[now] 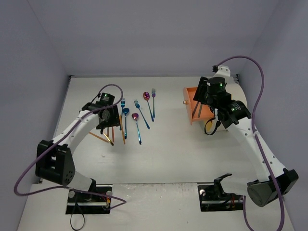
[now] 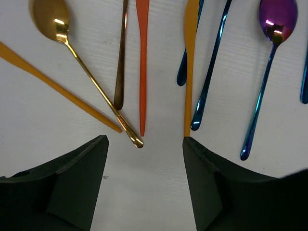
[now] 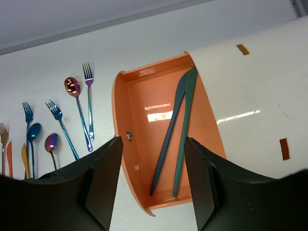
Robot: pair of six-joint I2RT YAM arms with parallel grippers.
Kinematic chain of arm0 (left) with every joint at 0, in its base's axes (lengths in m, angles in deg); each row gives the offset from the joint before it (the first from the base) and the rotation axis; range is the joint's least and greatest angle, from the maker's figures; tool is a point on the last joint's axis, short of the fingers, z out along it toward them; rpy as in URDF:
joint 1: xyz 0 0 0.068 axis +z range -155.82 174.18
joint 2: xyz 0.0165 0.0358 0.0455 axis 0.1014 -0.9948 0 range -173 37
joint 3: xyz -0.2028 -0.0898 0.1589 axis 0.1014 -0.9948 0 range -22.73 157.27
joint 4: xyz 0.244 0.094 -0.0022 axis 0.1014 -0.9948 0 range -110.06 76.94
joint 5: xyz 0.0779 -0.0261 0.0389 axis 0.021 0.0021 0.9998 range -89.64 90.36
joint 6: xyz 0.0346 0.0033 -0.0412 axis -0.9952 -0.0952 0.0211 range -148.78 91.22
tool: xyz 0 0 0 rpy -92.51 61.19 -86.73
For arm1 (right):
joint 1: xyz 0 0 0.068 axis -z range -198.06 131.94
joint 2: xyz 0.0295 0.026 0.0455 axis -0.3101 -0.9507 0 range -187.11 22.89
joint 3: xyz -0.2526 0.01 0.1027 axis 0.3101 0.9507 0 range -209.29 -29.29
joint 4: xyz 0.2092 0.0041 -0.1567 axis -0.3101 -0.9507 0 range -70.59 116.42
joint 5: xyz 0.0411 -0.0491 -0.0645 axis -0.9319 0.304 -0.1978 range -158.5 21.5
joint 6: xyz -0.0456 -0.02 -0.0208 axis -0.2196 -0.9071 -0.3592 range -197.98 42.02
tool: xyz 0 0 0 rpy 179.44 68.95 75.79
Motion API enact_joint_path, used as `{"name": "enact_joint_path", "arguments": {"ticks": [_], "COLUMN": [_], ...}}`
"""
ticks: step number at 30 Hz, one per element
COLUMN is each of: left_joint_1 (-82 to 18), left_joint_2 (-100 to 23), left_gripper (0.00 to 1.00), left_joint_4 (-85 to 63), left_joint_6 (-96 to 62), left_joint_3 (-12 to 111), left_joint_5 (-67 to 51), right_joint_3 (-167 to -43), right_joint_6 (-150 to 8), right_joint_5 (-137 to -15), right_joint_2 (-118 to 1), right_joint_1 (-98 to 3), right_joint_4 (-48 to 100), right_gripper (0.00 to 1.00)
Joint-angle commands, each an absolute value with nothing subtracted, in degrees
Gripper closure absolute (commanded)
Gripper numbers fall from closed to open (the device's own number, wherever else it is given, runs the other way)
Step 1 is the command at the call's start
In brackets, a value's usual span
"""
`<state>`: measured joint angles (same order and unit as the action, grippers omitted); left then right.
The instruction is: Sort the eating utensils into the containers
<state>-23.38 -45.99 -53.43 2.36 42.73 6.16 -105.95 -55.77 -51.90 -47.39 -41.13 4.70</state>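
Coloured utensils lie in a row on the table's left half: gold and orange pieces [image 1: 111,130], blue forks and spoons [image 1: 125,118], and a purple spoon [image 1: 146,96]. My left gripper [image 1: 109,123] is open and empty, low over the gold ones. In the left wrist view its tips [image 2: 144,144] straddle the handle ends of a gold spoon [image 2: 55,19] and an orange knife [image 2: 142,67]. My right gripper [image 1: 202,102] is open and empty above the pulled-out orange drawer [image 1: 188,103]. Two dark knives [image 3: 175,130] lie inside the drawer [image 3: 118,125].
The white cylinder cabinet [image 3: 250,86] lies behind the drawer at the far right, with small orange tape marks on it. The drawer's gold knob [image 1: 185,102] faces left. Grey walls close the table on three sides. Two dark stands [image 1: 91,195] sit at the near edge.
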Motion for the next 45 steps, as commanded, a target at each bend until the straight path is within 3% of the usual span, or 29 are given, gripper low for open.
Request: {"name": "enact_joint_path", "arguments": {"ticks": [1, 5, 16, 25, 31, 38, 45], "left_joint_1": [-22.5, -21.3, -18.2, -17.9, -17.9, -18.9, -21.9], "left_joint_2": [-52.8, -58.6, -67.1, -67.8, -56.8, -43.5, -38.7], "left_gripper": [0.52, 0.65, 0.7, 1.0, 1.0, 1.0, 1.0], "left_joint_4": [-46.8, -45.4, -41.9, -41.1, -41.0, -36.8, -28.2], "left_joint_6": [2.5, 1.6, 0.4, 1.3, 4.4, 15.0, 24.8], "left_joint_3": [44.7, 46.2, 46.2, 45.8, 47.5, 53.9, 55.7], "left_joint_5": [4.4, 5.3, 2.6, 1.5, -2.4, -14.0, -20.0], "right_joint_3": [-104.5, -103.2, -101.9, -102.1, -105.5, -112.0, -114.7], "right_joint_6": [-56.8, -56.5, -57.4, -57.9, -59.7, -61.8, -58.7], "right_joint_5": [-53.2, -54.9, -55.3, -58.4, -62.6, -64.4, -70.9], "right_joint_2": [-44.4, -43.8, -43.1, -43.4, -44.3, -49.6, -55.3], "right_joint_1": [-41.3, -41.4, -41.3, -41.5, -42.9, -56.1, -62.8], "right_joint_4": [7.0, 7.0, 7.0, 7.0, 7.4, 10.8, 18.2], "right_gripper": [0.48, 0.48, 0.46, 0.46, 0.39, 0.36, 0.36]}}
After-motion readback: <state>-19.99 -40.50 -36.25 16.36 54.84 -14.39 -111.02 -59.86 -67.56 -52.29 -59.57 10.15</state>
